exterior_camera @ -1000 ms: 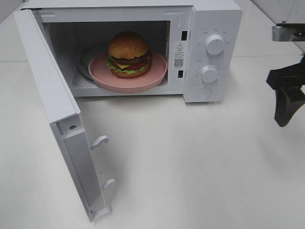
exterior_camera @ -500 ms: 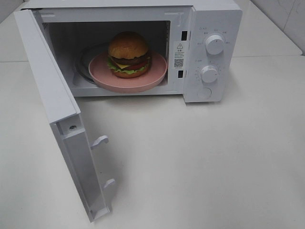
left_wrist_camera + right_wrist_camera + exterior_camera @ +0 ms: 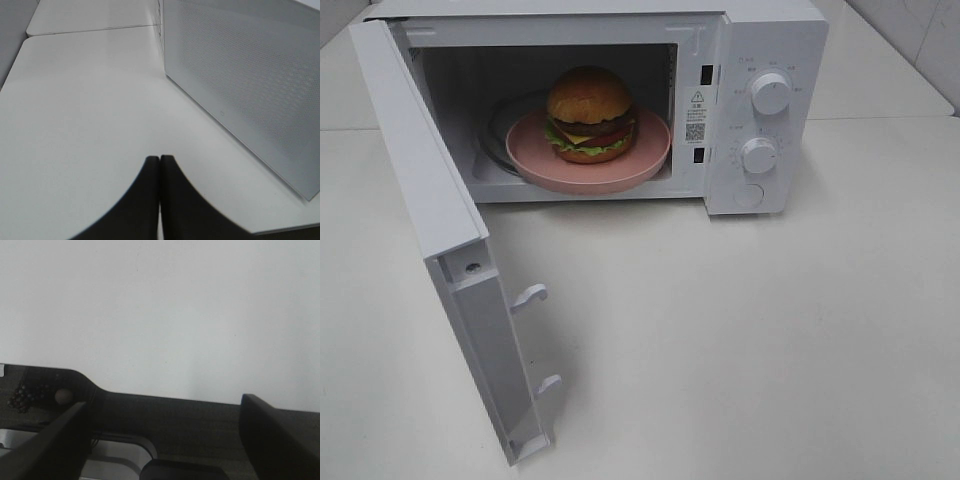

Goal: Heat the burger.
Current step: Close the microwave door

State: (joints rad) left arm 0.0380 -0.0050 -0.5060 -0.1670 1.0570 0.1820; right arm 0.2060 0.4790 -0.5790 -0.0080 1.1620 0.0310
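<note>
The burger (image 3: 589,113), with its glossy brown bun, lettuce, cheese and tomato, sits on a round pink plate (image 3: 645,155) inside the open white microwave (image 3: 765,40). Neither arm shows in the exterior high view. In the left wrist view my left gripper (image 3: 159,162) is shut, its two black fingertips pressed together with nothing between them, beside the perforated outer face of the microwave door (image 3: 250,75). The right wrist view shows my right gripper (image 3: 162,412) open and empty over bare white table, its dark fingers (image 3: 275,440) wide apart.
The microwave door (image 3: 430,230) stands swung open toward the front left, with two latch hooks (image 3: 530,294) on its inner edge. Two knobs (image 3: 771,93) and a round button are on the control panel at the right. White table (image 3: 750,350) spreads in front.
The right arm, seen at the right edge a second ago, has withdrawn out of the exterior high view. The burger, plate and door have not moved.
</note>
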